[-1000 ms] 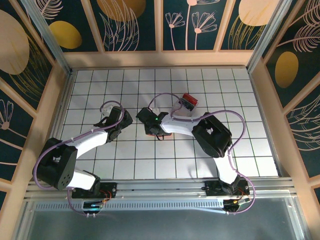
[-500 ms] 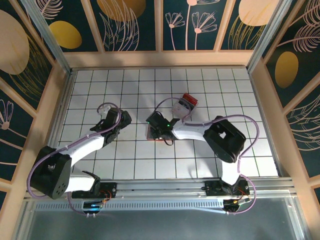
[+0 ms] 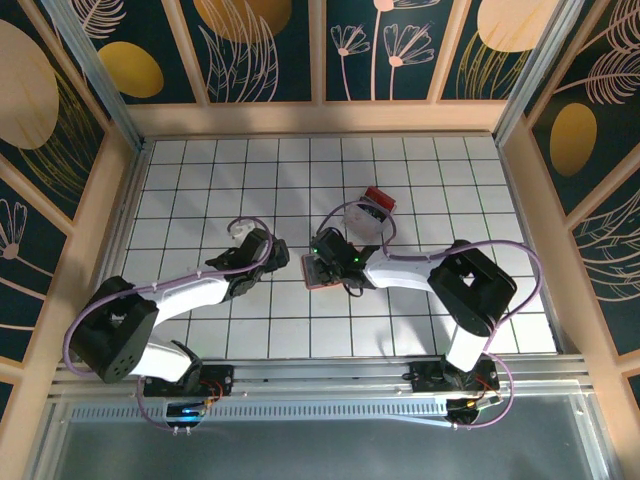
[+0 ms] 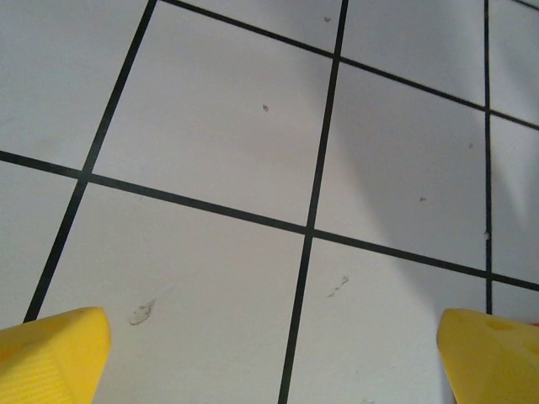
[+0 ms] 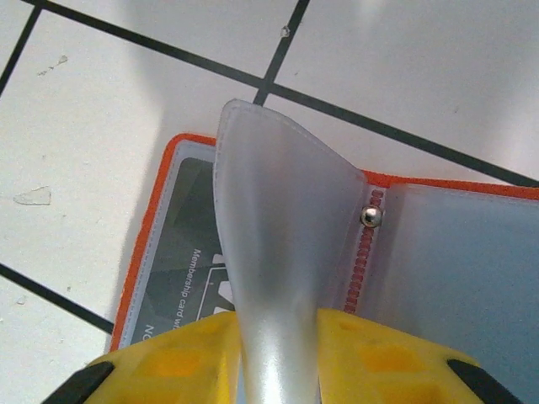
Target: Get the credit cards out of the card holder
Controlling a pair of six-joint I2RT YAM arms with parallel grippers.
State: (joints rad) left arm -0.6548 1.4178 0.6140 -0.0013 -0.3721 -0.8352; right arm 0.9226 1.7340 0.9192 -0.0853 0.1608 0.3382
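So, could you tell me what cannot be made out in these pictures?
Right wrist view: print on the card, cut off by the clear sleeve pinched in the right tool.
Top view: the card holder, mostly under that tool; card count unknown.
Top view: the clear box contents, too small.

Orange-rim card holder [image 5: 177, 227], grey-blue inside; table [image 4: 210, 126] white w/ blk grid.

Bright, even light; soft shadows
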